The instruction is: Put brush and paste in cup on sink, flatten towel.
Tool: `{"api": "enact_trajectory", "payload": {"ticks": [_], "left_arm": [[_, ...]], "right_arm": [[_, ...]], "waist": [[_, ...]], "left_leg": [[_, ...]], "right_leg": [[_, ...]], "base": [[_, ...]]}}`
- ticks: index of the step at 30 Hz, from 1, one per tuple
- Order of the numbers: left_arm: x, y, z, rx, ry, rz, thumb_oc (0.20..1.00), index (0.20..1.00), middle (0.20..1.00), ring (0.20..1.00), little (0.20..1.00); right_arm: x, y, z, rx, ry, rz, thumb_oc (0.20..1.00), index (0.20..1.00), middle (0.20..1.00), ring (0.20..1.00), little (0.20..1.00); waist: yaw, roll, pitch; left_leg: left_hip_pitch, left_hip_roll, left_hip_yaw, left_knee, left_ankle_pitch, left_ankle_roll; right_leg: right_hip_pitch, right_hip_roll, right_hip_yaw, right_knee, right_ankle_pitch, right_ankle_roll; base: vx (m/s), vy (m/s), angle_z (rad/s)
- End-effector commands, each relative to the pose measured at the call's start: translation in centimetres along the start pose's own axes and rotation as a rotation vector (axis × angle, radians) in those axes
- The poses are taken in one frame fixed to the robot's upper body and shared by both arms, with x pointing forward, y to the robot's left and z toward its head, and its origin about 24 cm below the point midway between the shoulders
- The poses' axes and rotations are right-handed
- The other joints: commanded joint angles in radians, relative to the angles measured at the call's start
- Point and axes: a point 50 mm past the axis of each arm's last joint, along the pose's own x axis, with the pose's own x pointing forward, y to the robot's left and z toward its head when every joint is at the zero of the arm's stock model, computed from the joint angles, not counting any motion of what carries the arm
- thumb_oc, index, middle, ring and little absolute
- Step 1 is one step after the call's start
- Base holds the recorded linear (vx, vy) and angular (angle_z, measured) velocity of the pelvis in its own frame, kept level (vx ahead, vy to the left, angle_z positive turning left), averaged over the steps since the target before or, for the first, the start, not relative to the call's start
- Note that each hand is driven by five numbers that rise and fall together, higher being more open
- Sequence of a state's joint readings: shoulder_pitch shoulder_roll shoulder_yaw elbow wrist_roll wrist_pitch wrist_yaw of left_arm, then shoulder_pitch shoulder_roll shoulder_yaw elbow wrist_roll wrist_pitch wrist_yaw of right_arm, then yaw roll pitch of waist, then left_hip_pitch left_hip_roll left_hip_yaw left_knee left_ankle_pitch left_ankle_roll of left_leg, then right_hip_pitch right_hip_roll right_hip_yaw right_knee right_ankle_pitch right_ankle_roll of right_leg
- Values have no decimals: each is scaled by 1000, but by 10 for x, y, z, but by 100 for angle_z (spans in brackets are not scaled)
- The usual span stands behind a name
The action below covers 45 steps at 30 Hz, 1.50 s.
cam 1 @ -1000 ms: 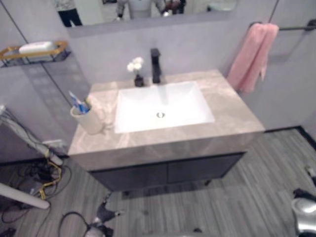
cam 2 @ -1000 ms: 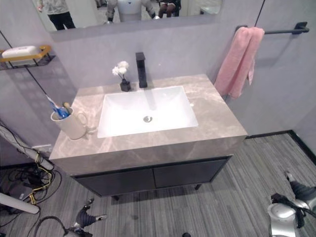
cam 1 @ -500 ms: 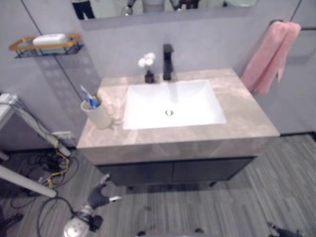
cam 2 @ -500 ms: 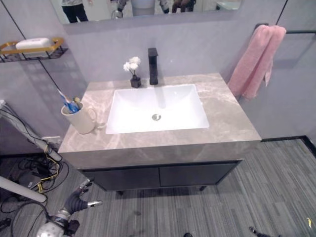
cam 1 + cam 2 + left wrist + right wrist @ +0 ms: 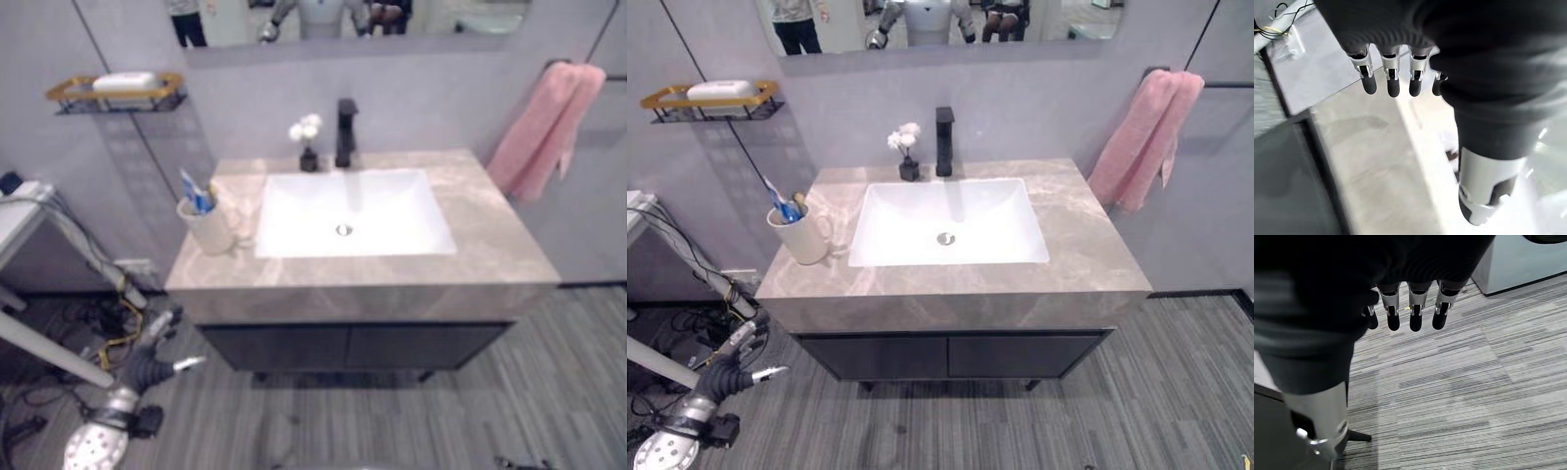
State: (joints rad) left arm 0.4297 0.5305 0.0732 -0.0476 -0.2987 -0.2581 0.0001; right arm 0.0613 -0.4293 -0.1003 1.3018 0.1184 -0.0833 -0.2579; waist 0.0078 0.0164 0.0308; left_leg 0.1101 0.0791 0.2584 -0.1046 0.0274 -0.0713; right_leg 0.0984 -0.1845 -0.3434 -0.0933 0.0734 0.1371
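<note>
A black faucet (image 5: 944, 140) is standing behind the basin, with a small flower vase (image 5: 908, 160) just beside it. A wall shelf (image 5: 710, 101) is carrying a white soap bar (image 5: 719, 90).

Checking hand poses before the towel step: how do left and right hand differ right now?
Left hand hangs low beside the sink cabinet, near the cup side; the right hand hangs over bare striped floor. The left hand looks onto the pale counter edge. Both are open and hold nothing.
</note>
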Motion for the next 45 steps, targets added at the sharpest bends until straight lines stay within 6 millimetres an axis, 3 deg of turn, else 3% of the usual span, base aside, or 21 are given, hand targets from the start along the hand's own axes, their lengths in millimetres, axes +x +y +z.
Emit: {"api": "enact_trajectory", "payload": {"ticks": [1,6,7,10,11,17,28,39,45], "left_arm": [[15,18,42,-20,-238,112,1000,1000,1000,1000,1000],[28,20,48,-55,-280,161,1000,1000,1000,1000,1000],[30,21,51,-62,-293,169,900,900,900,900,900],[41,23,57,-62,-321,184,448,448,448,448,448],[44,24,56,-59,-317,195,200,200,200,200,200],[57,29,57,-38,-313,253,200,200,200,200,200],[70,38,62,-14,-322,327,200,200,200,200,200],[91,37,95,-129,-437,321,200,200,200,200,200],[89,48,105,-155,-469,354,200,200,200,200,200]], "right_arm": [[0,14,20,-4,-66,27,1000,1000,1000,1000,1000],[-2,19,16,-29,-58,53,1000,1000,1000,1000,1000],[-2,20,16,-36,-60,57,1000,1000,1000,1000,1000],[-3,23,12,-47,-58,70,1000,1000,1000,1000,1000],[-4,23,11,-52,-55,74,1000,1000,1000,1000,1000],[-6,27,6,-69,-47,94,1000,1000,1000,1000,1000],[-5,27,16,-69,-88,99,1000,1000,1000,1000,1000],[-2,18,25,-116,-121,84,1000,1000,1000,1000,1000],[-1,20,37,-125,-144,89,1000,1000,1000,1000,1000]], "waist": [[-6,-26,31],[-16,-30,31],[-19,-30,31],[-30,-34,32],[-33,-35,33],[-47,-43,32],[-57,-57,41],[-71,-61,64],[-68,-55,74]], "left_leg": [[21,10,-38,17,-80,28],[26,11,-29,17,-82,30],[27,11,-28,17,-82,30],[24,12,-24,17,-83,31],[23,12,-23,17,-84,31],[18,13,-12,17,-86,31],[0,12,0,17,-87,32],[-63,10,31,17,-69,38],[-84,8,74,17,-69,41]], "right_leg": [[53,-7,-37,6,-41,6],[52,-6,-30,6,-38,4],[51,-6,-28,6,-38,4],[42,-5,-16,6,-37,4],[39,-4,-13,6,-36,4],[25,-3,-2,6,-36,7],[-4,-1,19,6,-27,12],[-93,-2,51,6,5,19],[-152,-4,100,6,32,32]], "base": [[0,0,0],[7,0,-3],[23,1,-3],[7,5,-5],[17,8,-10],[23,4,-9],[15,6,-3],[-9,19,-11],[-18,32,-17]]}}
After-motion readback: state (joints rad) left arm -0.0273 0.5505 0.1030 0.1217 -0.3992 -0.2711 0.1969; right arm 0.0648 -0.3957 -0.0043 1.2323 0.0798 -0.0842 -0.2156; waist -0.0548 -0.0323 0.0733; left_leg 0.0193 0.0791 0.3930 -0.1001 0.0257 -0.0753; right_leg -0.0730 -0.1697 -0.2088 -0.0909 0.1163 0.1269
